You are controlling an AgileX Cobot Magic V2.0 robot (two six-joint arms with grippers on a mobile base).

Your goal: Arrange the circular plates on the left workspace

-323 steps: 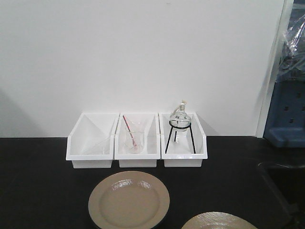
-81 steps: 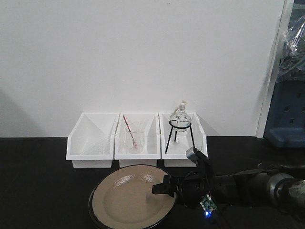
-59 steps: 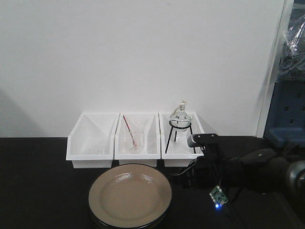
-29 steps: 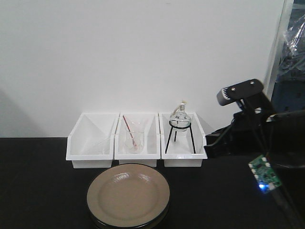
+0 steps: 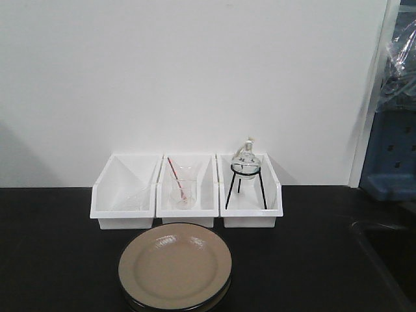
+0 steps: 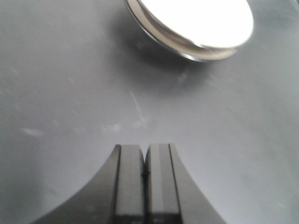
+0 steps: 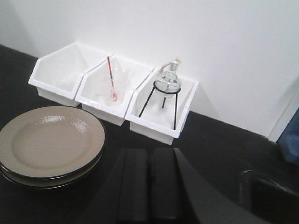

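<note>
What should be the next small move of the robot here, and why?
Probably none beyond keeping both arms pulled back. The two circular plates already sit stacked on the black benchtop, in front of the white bins. The left claw and right claw are both shut and empty, so nothing seems left to carry.

A plain white wall (image 5: 195,78) rises behind the bench. At the far right stands blue equipment (image 5: 393,156), perhaps a cabinet, with clear plastic sheeting (image 5: 402,45) above.
</note>
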